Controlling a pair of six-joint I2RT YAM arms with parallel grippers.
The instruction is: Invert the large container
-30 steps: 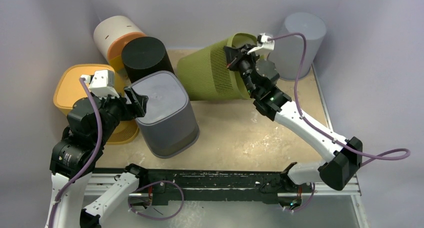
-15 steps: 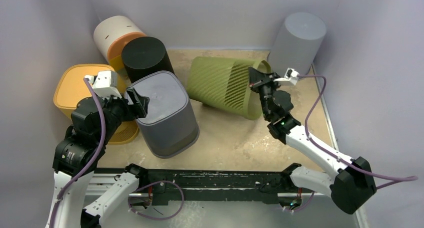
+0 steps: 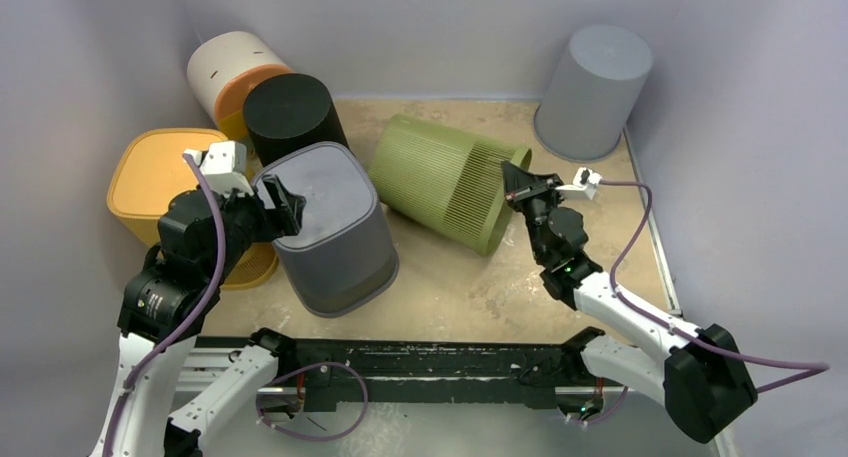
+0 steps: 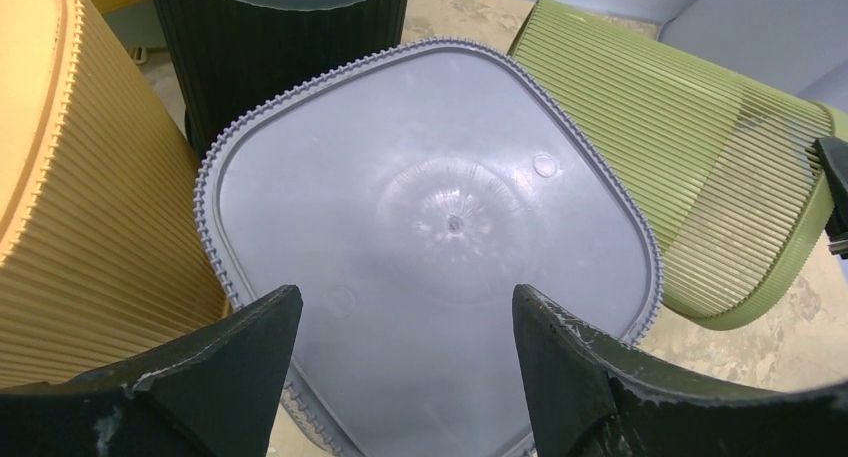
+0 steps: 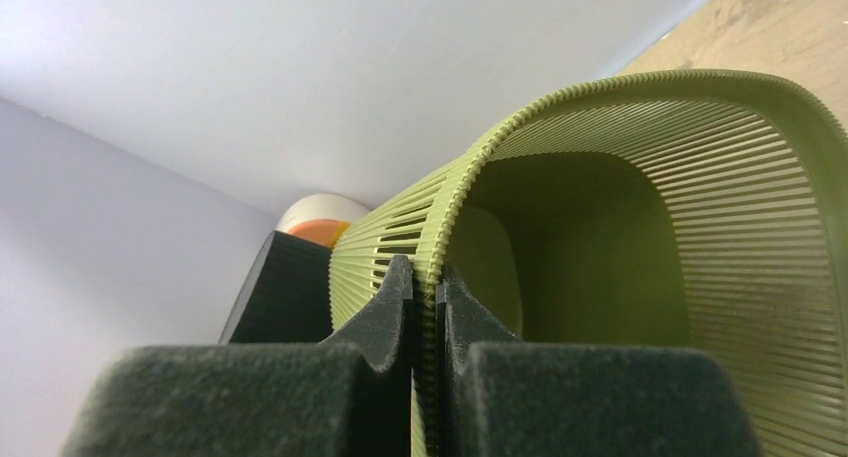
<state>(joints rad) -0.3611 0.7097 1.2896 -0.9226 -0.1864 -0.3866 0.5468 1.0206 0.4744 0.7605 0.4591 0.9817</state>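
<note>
The green container [image 3: 445, 180] is laid on its side on the worktop [image 3: 470, 277], its rim pinched between the almost closed jaws of the right end effector [image 5: 424, 292], presumably as a lever for tipping. The left end effector [image 4: 402, 302] is held wide open, empty, over the grey bin [image 4: 440, 227].

Green container [image 3: 445, 182]: plastic, matt; the wall has fine ribs with thin slots, the inside is smoother.
Grey square container [image 4: 440, 217]: plastic; the flat base is smooth with a soft shine and faint moulding marks, its edge is toothed.
Black container [image 3: 290, 112]: plastic, matt, ribbed wall.
Yellow container [image 4: 70, 207]: plastic, matt, closely ribbed side.
Grey round container [image 3: 595, 87]: plastic, smooth, matt.
Tabletop [image 3: 480, 277]: pale board, maybe wood; matt, rough, stained.
Left end effector [image 4: 400, 307]: black plastic, matt, pale scratches on the edges.
Right end effector [image 5: 425, 287]: dark, matt, finely grainy.
</note>
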